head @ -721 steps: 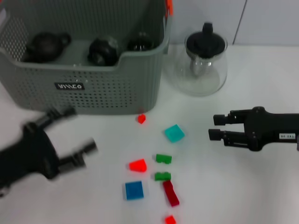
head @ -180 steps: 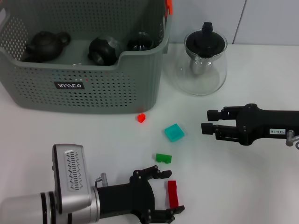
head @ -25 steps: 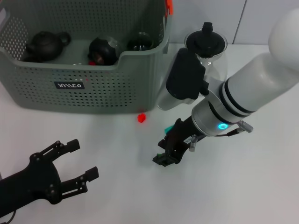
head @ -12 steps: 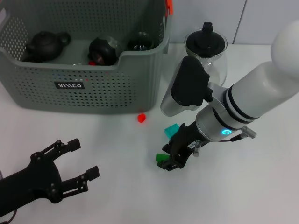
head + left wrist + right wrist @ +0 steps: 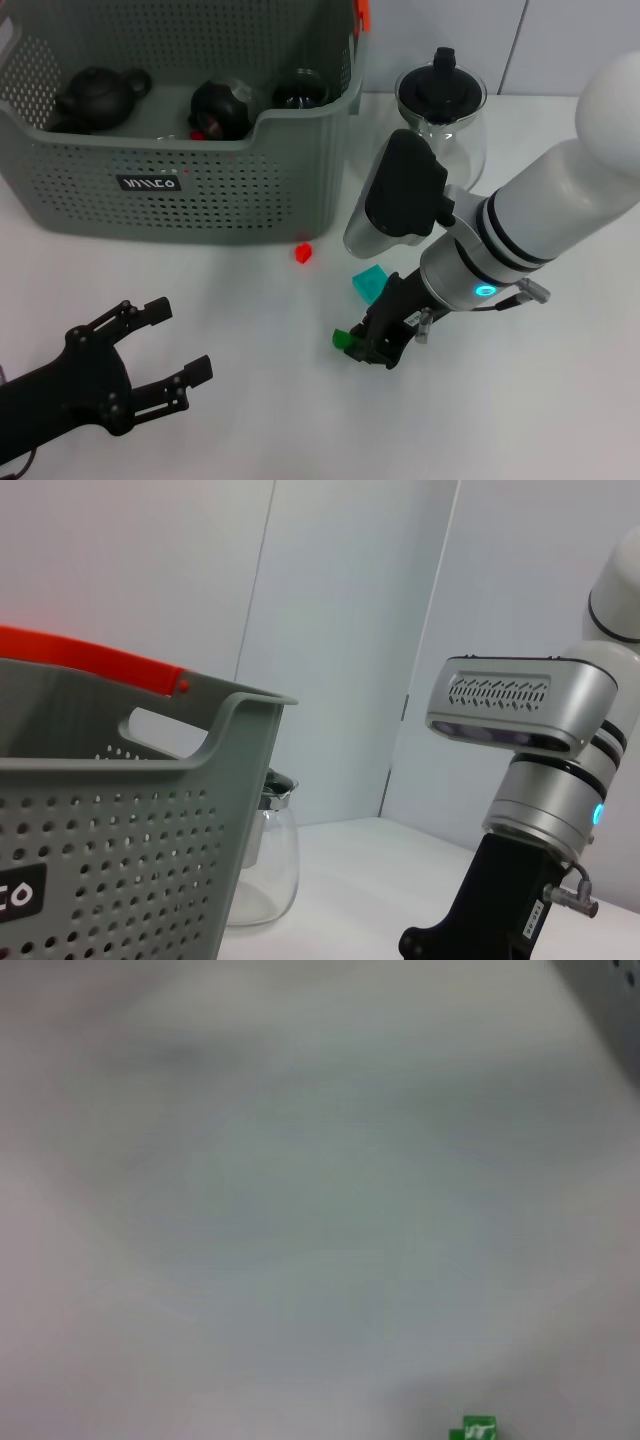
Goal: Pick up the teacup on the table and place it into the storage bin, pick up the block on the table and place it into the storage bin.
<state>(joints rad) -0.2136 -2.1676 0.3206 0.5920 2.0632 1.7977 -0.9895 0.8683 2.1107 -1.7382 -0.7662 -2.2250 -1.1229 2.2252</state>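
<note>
The right gripper (image 5: 372, 345) is pressing down at the small green block (image 5: 343, 339) on the white table (image 5: 560, 400), finger state unclear, while this light, rigid piece likely needs pinching across its flat sides.

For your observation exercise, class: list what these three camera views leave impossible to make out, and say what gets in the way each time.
- Head view: whether the right gripper actually grips the green block; its own body covers the fingertips.
- Head view: the teal block is partly covered by the right arm.
- Head view: the storage bin is cut off by the top edge; its walls hide the lower parts of the dark teapots.
- Right wrist view: mostly blur; only a corner of the green block shows at the edge.
</note>
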